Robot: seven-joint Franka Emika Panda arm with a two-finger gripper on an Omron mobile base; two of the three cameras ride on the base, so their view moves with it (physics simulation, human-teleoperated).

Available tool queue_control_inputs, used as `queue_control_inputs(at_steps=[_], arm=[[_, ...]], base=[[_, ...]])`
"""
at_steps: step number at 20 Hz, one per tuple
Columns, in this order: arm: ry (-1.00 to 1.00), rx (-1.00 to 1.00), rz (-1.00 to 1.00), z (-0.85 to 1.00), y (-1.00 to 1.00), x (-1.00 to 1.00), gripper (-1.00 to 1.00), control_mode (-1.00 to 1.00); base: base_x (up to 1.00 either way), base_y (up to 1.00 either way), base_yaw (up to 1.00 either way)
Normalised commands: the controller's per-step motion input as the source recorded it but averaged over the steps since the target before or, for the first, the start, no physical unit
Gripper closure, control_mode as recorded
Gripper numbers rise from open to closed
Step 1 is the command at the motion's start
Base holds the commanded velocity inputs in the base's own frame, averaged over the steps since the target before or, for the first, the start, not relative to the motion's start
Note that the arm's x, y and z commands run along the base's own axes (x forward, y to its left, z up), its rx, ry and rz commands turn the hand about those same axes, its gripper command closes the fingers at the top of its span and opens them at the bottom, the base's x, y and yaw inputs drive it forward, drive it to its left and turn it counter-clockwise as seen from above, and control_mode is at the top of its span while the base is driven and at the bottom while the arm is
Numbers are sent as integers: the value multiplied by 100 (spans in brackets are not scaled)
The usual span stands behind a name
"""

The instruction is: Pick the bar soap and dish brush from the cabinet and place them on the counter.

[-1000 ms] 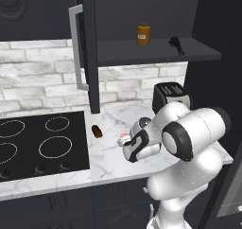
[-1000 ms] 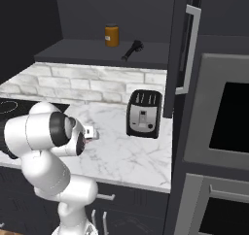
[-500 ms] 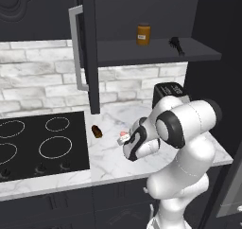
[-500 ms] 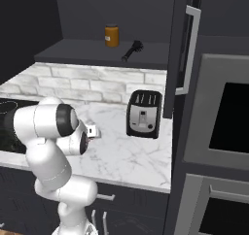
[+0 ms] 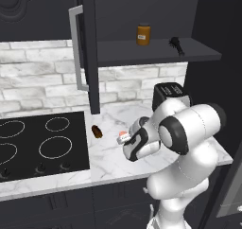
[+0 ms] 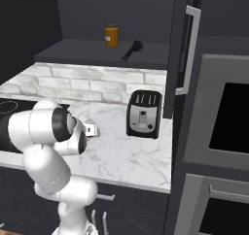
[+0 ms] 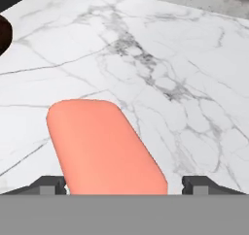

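The salmon-pink bar soap lies low over the white marble counter, apparently resting on it, between my fingertips. My gripper is open; the right tip stands clear of the soap. From the base I see the gripper just above the counter with a bit of pink soap at it. The black dish brush lies on the shelf of the open cabinet.
An amber jar stands on the shelf left of the brush. A dark brown lump lies by the black cooktop. A toaster stands behind the arm. The cabinet door hangs open above the counter.
The jaws have spread wider around the soap. The hand has stayed near the same spot over the counter while the elbow shifted.
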Motion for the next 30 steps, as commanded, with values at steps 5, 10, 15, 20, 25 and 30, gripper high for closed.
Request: queue_control_inputs(at_steps=[5, 10, 15, 20, 25, 30], arm=[[-1, 0, 0, 30, -3, -16, -100, -100], [0, 0, 0, 40, -3, -9, -100, -100], [0, 0, 0, 48, -7, -10, -100, -100], [-1, -2, -3, 54, -12, -16, -100, -100], [0, -2, -5, 58, -14, -18, -100, -100], [0, 0, -7, 61, -12, -18, -100, -100]], base=[[0, 0, 0], [0, 0, 0], [0, 0, 0], [0, 0, 0], [0, 0, 0], [0, 0, 0]])
